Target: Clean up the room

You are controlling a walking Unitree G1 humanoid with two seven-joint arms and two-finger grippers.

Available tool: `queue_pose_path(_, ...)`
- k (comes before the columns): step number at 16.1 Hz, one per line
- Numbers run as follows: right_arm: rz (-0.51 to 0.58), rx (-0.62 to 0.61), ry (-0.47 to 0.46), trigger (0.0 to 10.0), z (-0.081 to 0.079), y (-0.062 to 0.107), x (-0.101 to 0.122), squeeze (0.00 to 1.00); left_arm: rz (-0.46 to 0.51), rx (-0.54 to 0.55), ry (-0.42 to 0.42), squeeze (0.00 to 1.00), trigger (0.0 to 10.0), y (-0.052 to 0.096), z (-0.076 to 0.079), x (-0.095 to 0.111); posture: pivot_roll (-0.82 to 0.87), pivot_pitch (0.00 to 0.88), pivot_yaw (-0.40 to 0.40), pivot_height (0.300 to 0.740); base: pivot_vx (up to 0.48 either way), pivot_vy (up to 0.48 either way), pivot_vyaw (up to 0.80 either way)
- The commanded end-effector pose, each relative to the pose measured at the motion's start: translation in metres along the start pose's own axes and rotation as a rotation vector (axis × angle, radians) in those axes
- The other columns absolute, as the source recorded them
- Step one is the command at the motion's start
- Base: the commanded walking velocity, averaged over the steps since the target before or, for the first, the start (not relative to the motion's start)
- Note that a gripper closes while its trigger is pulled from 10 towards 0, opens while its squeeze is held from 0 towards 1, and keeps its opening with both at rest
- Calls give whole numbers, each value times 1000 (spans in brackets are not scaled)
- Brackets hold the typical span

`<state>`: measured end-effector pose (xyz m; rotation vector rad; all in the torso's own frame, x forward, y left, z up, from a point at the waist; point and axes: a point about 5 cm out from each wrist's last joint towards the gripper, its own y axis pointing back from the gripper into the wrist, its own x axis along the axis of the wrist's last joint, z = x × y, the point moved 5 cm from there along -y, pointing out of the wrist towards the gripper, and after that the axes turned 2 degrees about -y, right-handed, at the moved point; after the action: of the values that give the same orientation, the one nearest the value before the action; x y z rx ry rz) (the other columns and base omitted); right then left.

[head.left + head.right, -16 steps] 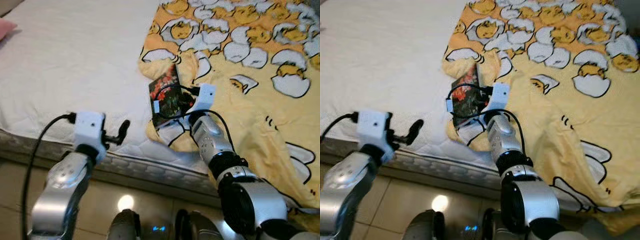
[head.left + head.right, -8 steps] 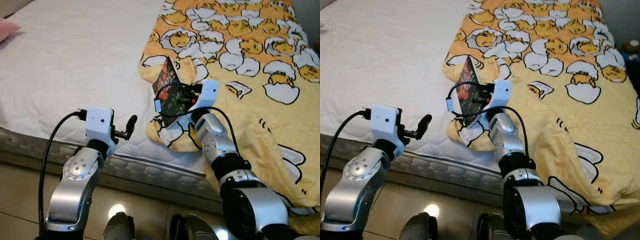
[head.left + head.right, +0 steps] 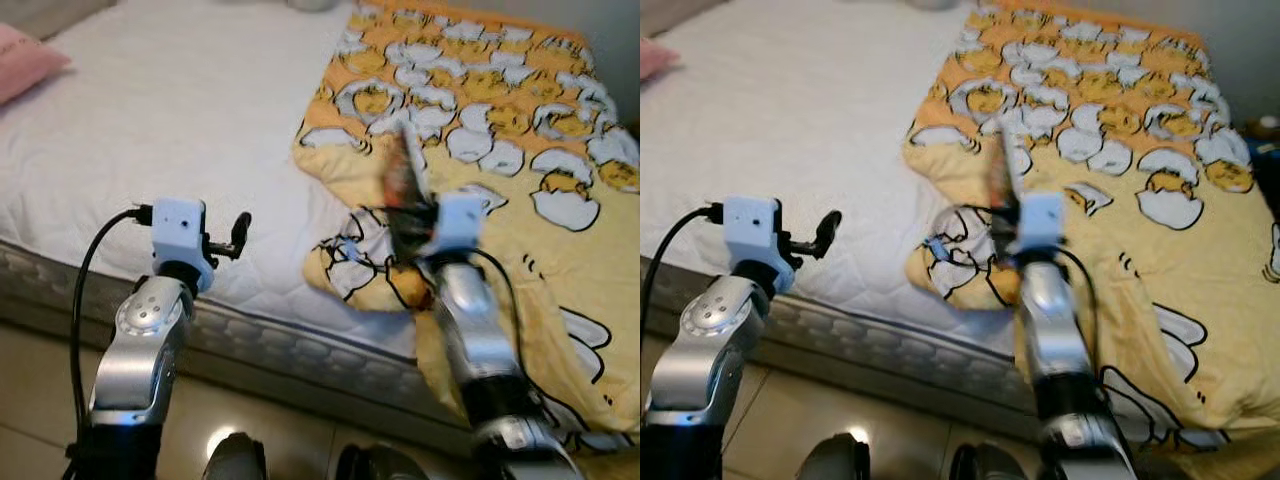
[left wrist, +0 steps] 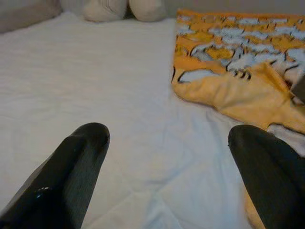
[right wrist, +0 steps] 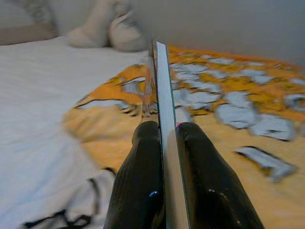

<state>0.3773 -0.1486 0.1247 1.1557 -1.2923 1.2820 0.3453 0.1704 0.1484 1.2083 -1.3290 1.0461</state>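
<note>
**A:** Your right gripper (image 5: 164, 138) is clamped on the book (image 5: 162, 119), edge-on above the yellow blanket's (image 3: 520, 150) near-left corner. Lift it straight and squeeze evenly so it doesn't swivel.

**B:** And the left gripper (image 4: 167, 157)?

**A:** Fingers wide apart over the white bed (image 3: 180, 110), holding nothing. The book's cover is blurred; you can't see where it belongs.

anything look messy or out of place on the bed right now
The yellow egg-print blanket covers just one side of the white mattress, and its near corner is bunched and folded over. The right gripper pinches a thin book edge-on, lifted above the blanket.
</note>
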Motion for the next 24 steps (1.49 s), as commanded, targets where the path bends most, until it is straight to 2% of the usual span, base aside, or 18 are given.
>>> queue_pose_path(1,64,-45,16,0,11,0,16,27,14,-20,4,0,10000,-3,3,2,79,0,-53,723,0,0,0)
queue_pose_path(2,93,-103,48,0,25,11,21,27,26,-50,-2,0,10000,-6,6,3,67,0,-44,723,0,480,0)
queue_pose_path(4,100,-123,65,0,29,18,22,24,31,-66,0,0,10000,-9,8,3,55,0,-36,723,0,480,0)
queue_pose_path(5,82,-137,68,0,31,27,19,20,38,-86,5,0,10000,-12,10,3,49,0,-32,723,0,480,0)
queue_pose_path(6,61,-126,62,0,26,31,13,20,45,-108,2,0,10000,-15,14,4,39,0,-24,723,0,480,0)
queue_pose_path(8,55,-96,55,0,16,31,10,20,51,-133,0,0,10000,-17,19,5,34,0,-17,723,0,480,0)
queue_pose_path(9,50,-73,18,0,10,30,8,20,45,-155,-7,0,10000,-19,24,3,33,0,-12,723,0,480,0)
queue_pose_path(10,49,-71,9,0,9,30,8,20,44,-159,-5,0,10000,-20,25,3,34,0,-10,723,0,480,0)
queue_pose_path(12,25,-80,-11,0,10,30,3,27,42,-169,-3,0,10000,-19,27,0,38,0,-12,723,0,480,-800)
queue_pose_path(16,24,-88,8,0,13,22,3,12,39,-178,-10,0,10000,-19,29,-2,43,0,-15,723,0,480,-753)
queue_pose_path(20,25,-97,22,0,17,22,2,12,50,-168,-8,0,10000,-22,28,0,35,0,-14,723,0,480,0)
queue_pose_path(24,21,-83,16,0,13,24,-1,16,65,-160,-3,0,10000,-26,32,4,22,0,-6,723,0,480,0)
